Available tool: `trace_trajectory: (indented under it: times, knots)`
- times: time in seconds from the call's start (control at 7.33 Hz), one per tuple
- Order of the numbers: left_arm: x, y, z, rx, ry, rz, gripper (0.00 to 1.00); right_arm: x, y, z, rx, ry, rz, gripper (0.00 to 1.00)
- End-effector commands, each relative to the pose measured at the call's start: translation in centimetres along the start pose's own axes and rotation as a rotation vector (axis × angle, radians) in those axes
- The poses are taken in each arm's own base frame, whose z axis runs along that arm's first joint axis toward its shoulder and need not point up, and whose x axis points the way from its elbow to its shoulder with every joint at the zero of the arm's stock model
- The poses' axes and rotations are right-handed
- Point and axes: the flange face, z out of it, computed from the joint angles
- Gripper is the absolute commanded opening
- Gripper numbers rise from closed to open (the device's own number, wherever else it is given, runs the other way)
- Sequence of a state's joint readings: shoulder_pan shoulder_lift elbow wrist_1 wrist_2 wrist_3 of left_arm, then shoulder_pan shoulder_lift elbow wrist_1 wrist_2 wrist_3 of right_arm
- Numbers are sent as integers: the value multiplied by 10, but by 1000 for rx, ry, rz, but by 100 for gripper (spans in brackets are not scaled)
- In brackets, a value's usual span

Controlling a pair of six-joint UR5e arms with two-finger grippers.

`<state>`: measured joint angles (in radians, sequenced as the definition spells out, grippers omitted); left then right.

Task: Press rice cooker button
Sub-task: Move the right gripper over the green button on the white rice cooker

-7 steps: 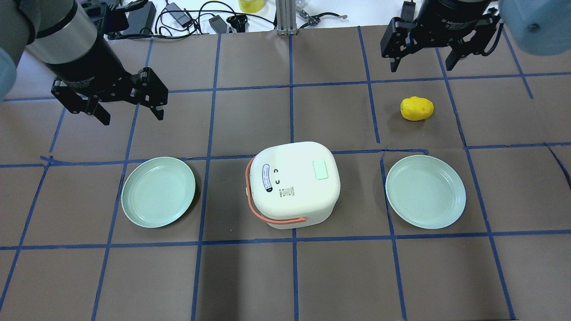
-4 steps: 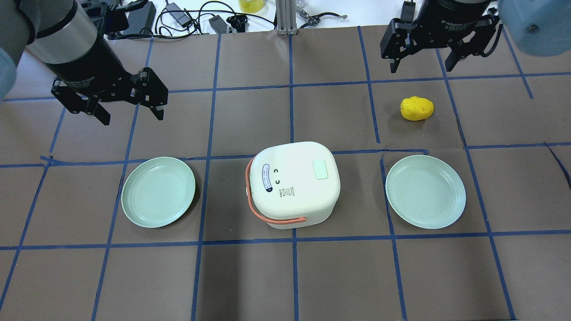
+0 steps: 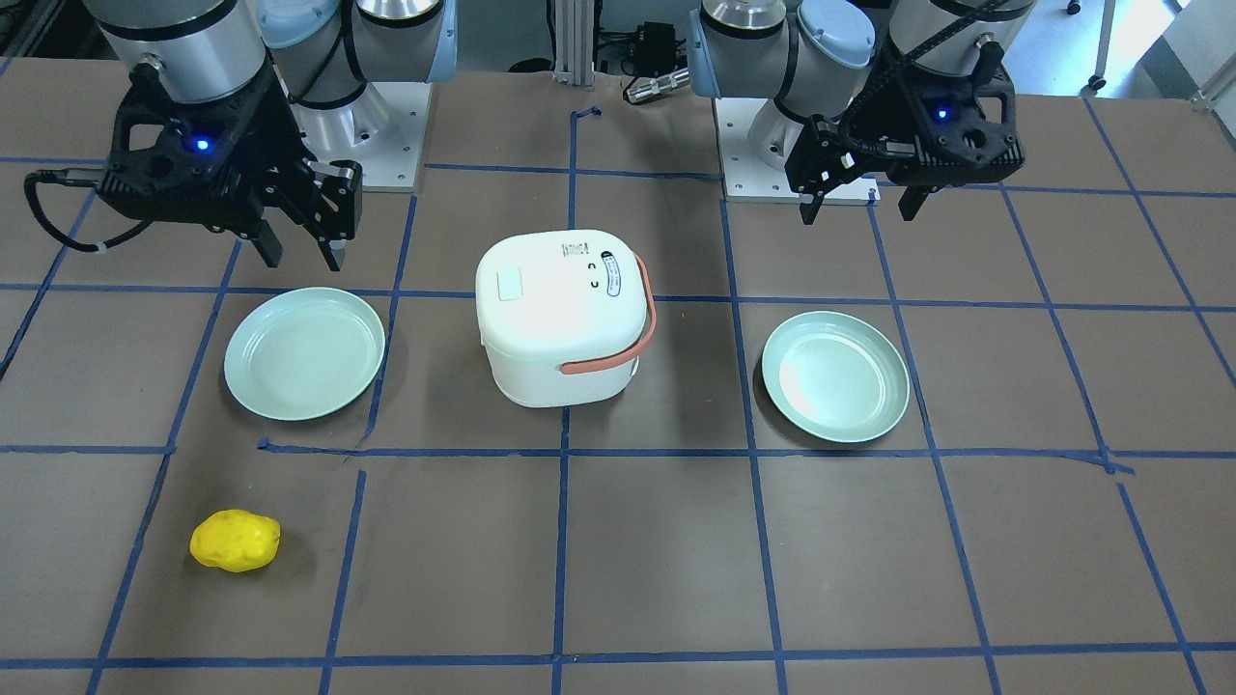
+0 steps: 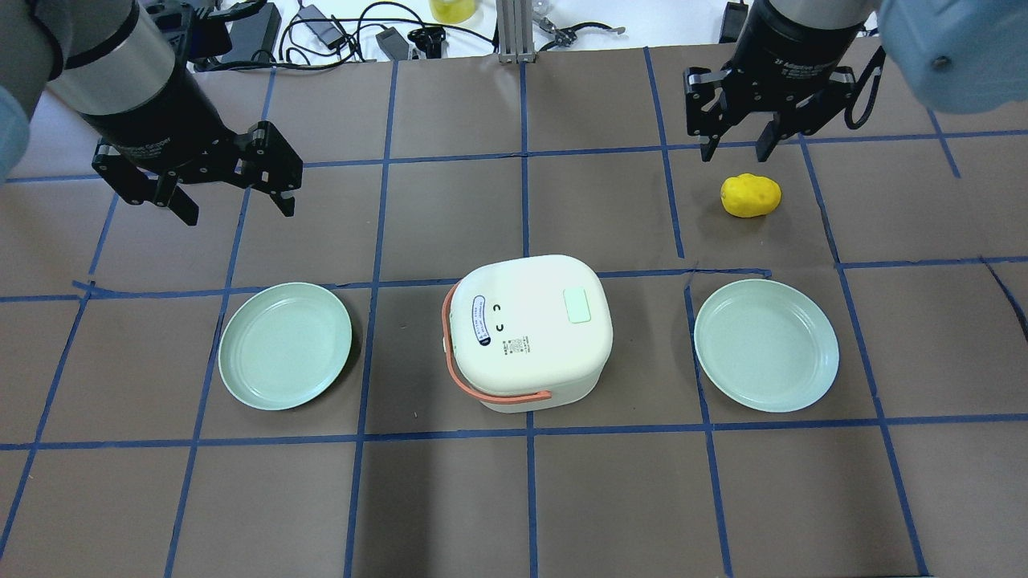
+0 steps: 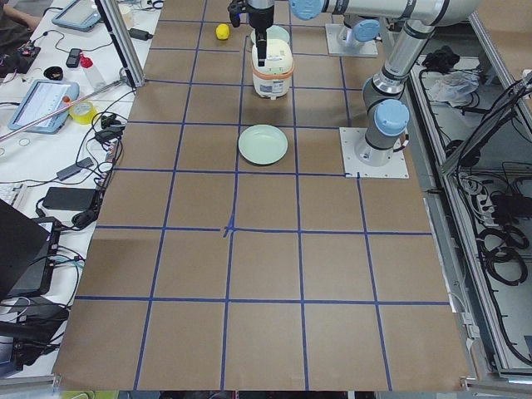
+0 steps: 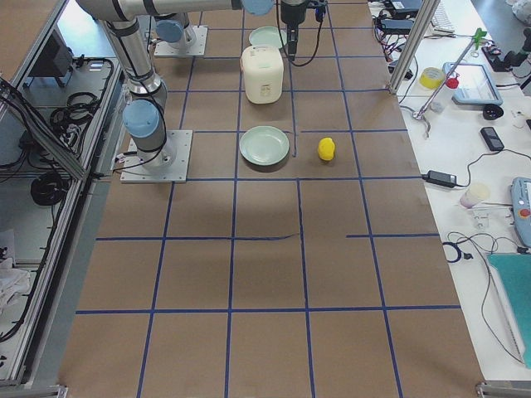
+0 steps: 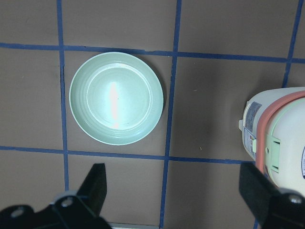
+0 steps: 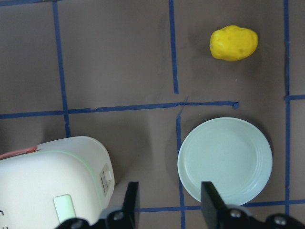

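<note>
Left end effector (image 4: 239, 213) spread wide, right end effector (image 4: 735, 154) spread narrower; both well apart from button (image 4: 577, 306)

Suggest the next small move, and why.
Probably bring the right gripper above the button. It sits on top of the cooker, right of centre and nearer that arm, and neither gripper is over the cooker yet.
</note>
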<state>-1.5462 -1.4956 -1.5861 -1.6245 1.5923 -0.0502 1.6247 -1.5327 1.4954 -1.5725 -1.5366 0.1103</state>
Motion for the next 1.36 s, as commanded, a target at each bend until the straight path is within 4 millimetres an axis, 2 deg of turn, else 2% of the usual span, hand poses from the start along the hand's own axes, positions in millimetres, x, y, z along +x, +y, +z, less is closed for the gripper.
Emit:
trace_trajectory:
  times: [0.0, 0.27, 0.41, 0.68, 0.82, 1.09, 1.23]
  knots:
    - [0, 0, 0, 0, 0, 1, 100, -32, 15, 22, -52, -24, 15, 10]
    - [0, 0, 0, 0, 0, 0, 100, -79, 43, 59, -127, -16, -38, 2]
    - [0, 0, 0, 0, 0, 0, 100, -93, 50, 82, -137, -12, -68, 0]
    - [0, 0, 0, 0, 0, 1, 100, -101, 56, 108, -156, -10, -59, 0]
    - [0, 0, 0, 0, 0, 0, 100, -113, 58, 121, -143, -12, -62, 0]
    - [0, 0, 0, 0, 0, 1, 100, -130, 71, 135, -159, -6, -101, 0]
    - [0, 0, 0, 0, 0, 1, 100, -129, 74, 141, -163, -4, -102, 0]
